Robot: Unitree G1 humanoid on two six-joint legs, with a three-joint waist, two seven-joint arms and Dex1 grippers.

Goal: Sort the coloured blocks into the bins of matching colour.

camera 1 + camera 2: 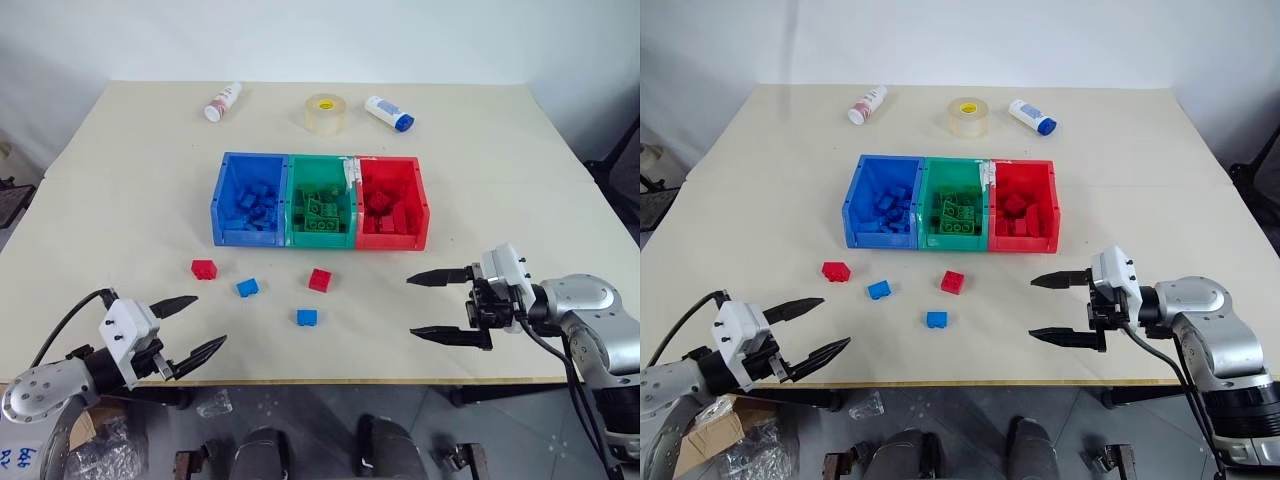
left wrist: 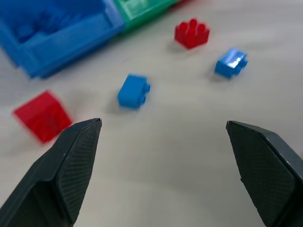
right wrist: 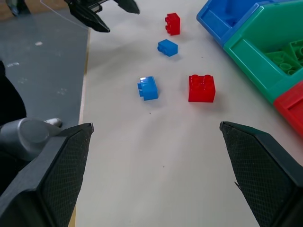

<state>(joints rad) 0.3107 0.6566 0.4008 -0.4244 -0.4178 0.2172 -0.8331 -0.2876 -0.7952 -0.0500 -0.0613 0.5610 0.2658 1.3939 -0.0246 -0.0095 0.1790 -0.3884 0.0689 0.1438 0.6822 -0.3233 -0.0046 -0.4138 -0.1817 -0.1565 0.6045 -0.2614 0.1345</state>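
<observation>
Three joined bins stand mid-table: blue [image 1: 245, 237], green [image 1: 320, 240] and red [image 1: 392, 242], each holding several blocks of its own colour. In front of them four loose blocks lie on the table: a red block [image 1: 204, 269], a blue block [image 1: 247, 288], another red block [image 1: 320, 280] and another blue block [image 1: 307, 318]. My left gripper [image 1: 207, 321] hangs open and empty at the table's front edge, left of the blocks. My right gripper [image 1: 410, 306] is open and empty over the table, right of the blocks, pointing toward them.
At the back of the table lie a clear tape roll [image 1: 325, 113], a white bottle with red print [image 1: 223, 102] and a white bottle with a blue cap [image 1: 389, 113]. The table's front edge [image 1: 330, 381] runs just below both grippers.
</observation>
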